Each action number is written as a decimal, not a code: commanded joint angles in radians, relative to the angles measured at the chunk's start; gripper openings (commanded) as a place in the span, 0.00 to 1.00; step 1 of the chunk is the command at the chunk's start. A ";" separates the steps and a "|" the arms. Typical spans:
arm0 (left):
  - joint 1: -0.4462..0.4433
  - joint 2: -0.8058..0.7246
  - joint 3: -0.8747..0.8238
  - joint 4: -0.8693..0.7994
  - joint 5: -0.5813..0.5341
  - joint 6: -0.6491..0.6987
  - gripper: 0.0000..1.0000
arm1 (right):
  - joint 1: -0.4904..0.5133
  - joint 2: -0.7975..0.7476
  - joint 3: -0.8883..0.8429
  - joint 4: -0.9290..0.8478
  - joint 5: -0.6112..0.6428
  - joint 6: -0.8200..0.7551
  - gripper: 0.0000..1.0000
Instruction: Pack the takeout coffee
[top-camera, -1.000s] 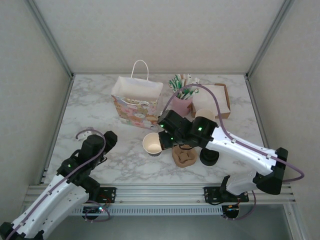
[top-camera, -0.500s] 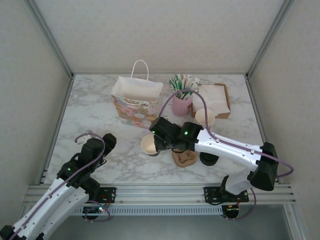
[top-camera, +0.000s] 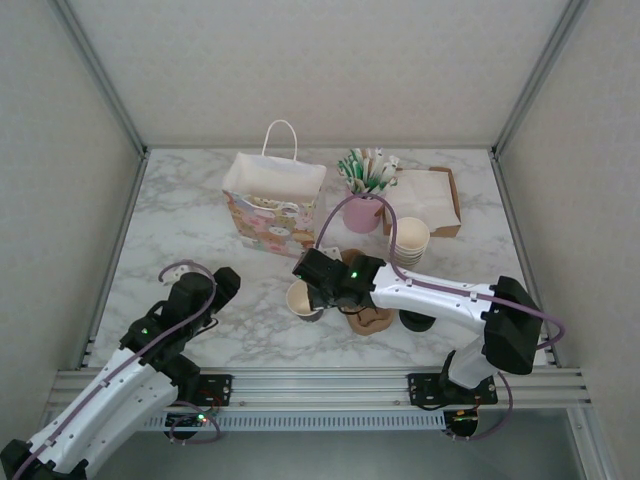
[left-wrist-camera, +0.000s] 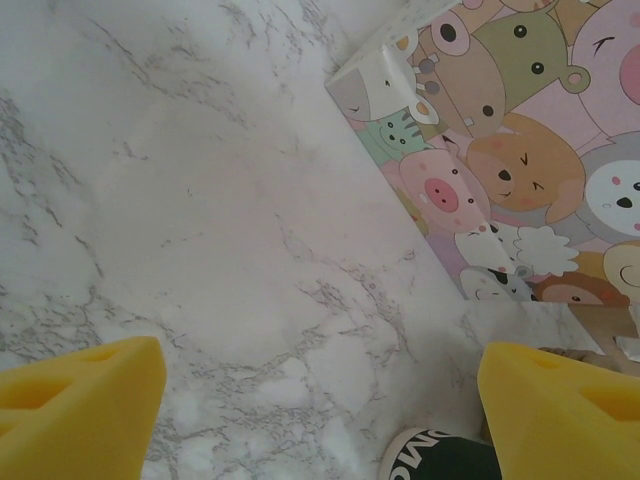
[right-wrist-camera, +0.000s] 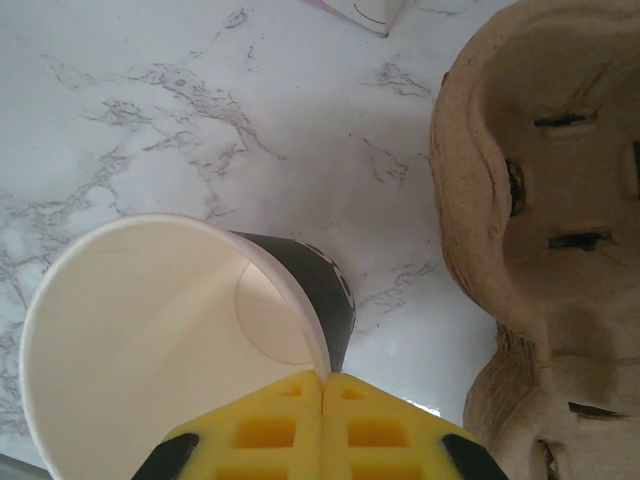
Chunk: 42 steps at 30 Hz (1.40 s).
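Beside the pulp carrier (right-wrist-camera: 530, 250), the right gripper (right-wrist-camera: 322, 385) pinches the lidless cup (right-wrist-camera: 150, 330) by its rim. The left gripper (left-wrist-camera: 320, 395) gapes above the table (left-wrist-camera: 200, 200).

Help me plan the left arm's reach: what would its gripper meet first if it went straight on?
Most likely the marble table ahead of the left gripper, short of the cartoon gift bag, though depth is unclear.

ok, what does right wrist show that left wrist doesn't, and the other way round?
Right wrist: the right claw shut on the rim of a lidless cup, with a pulp cup carrier beside it. Left wrist: the left claw open, with a cartoon-animal gift bag ahead of it. Both: the marble tabletop.
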 joint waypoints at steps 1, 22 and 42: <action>-0.011 -0.011 -0.015 0.017 0.006 -0.006 0.82 | 0.009 0.012 -0.017 0.020 -0.003 0.050 0.02; -0.011 -0.004 -0.027 0.032 0.003 -0.005 0.84 | 0.009 -0.066 0.107 -0.214 0.072 0.032 0.50; -0.027 0.105 0.010 0.080 0.006 0.043 0.86 | 0.004 -0.751 -0.180 -0.496 0.422 0.179 0.87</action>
